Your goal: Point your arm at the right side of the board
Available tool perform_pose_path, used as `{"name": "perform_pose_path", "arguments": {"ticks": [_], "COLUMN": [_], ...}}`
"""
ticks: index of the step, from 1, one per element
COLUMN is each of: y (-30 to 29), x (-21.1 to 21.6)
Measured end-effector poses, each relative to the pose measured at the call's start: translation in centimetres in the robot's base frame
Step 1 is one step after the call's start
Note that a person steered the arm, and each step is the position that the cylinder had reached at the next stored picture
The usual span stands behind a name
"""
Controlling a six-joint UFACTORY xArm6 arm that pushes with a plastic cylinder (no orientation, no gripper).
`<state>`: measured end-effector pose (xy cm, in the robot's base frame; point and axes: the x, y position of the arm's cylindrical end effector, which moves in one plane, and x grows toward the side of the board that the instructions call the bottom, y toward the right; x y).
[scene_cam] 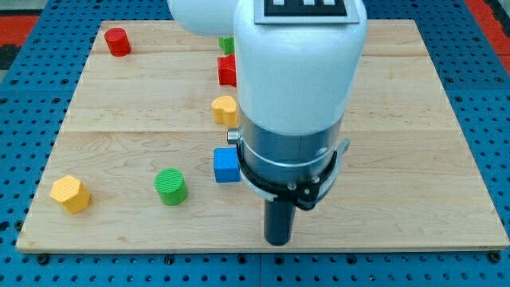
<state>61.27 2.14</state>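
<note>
Because the task concerns the right side, the board (414,119) lies bare there; my arm (299,88) stands centre-bottom; blocks gather left: blue cube (226,166), green cylinder (170,186), yellow block (70,194); my tip (277,241), having no jaws, holds nothing, touching only wood.

No readable text; only part of black-and-white marker (307,8) atop arm housing (299,72).
</note>
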Motion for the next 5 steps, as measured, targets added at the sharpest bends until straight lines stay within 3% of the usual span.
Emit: {"name": "perform_pose_path", "arguments": {"ticks": [1, 2, 3, 5], "y": [-0.4, -3.0, 2.4, 19.2], "x": [-0.1, -3.1, -8.3, -24.4]}}
